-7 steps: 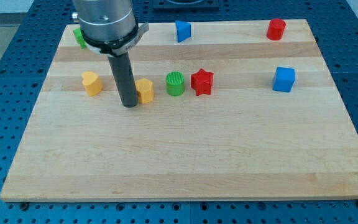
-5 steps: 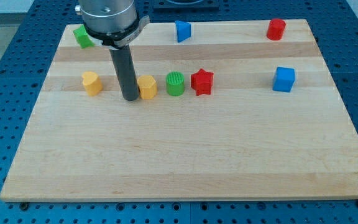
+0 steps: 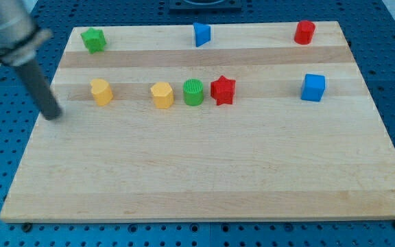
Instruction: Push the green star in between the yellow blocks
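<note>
While the green star (image 3: 93, 39) sits at the top left corner of the wooden board (image 3: 204, 178), well apart from everything else, we judge it a small, light, rigid plastic piece that should slide easily on the smooth wood. We have no pincer to open or close, only a straight rod, so taking hold of it is out of the question; what matters is where we press. A push on a flat between two points, in line with the star's middle, looks safest, since a push on a single point would likely spin it aside.

Our tip (image 3: 53, 115) rests near the board's left edge, left of and slightly below the left yellow block (image 3: 101, 91), and well below the star, touching nothing.

The star lies flat and has no real long axis; one point seems to aim roughly toward the view's top, though the detail is too small to be sure.

The right yellow block (image 3: 161, 95) stands in the same row as the left one, with bare wood between them. That gap lies below and to the right of the star, so we judge the push must come from the star's upper left side.
</note>
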